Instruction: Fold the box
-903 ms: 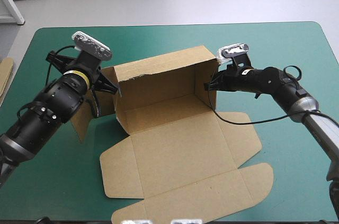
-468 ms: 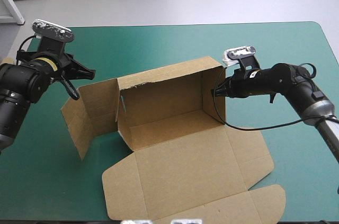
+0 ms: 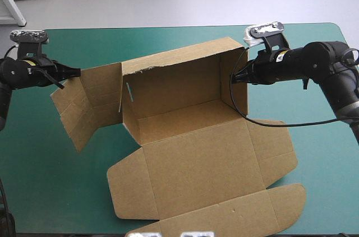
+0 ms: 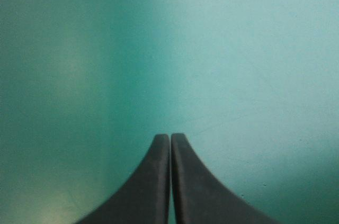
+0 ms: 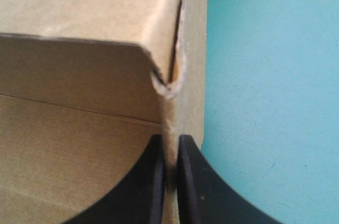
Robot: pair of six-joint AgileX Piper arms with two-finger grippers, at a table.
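The brown box [image 3: 196, 153] lies in the middle of the table. Its back wall and right side wall stand up, and its wide lid panel lies flat toward the front. My right gripper [image 3: 235, 78] is shut on the top edge of the right side wall [image 5: 183, 49], with the board pinched between its fingers [image 5: 170, 140]. The left side flap [image 3: 84, 102] is splayed outward and leaning. My left gripper [image 3: 77, 70] hovers just off that flap's far edge. It is shut on nothing, with only teal-green cover ahead of its tips [image 4: 170, 136].
Teal-green cover [image 3: 314, 158] shows to the right of the box, and more [image 3: 50, 181] shows at the front left. The table's far edge [image 3: 185, 26] runs a short way behind the back wall.
My left arm has drawn back to the left, away from the box's left corner, and the left flap has swung outward. My right gripper has carried the right wall to the right and farther back.
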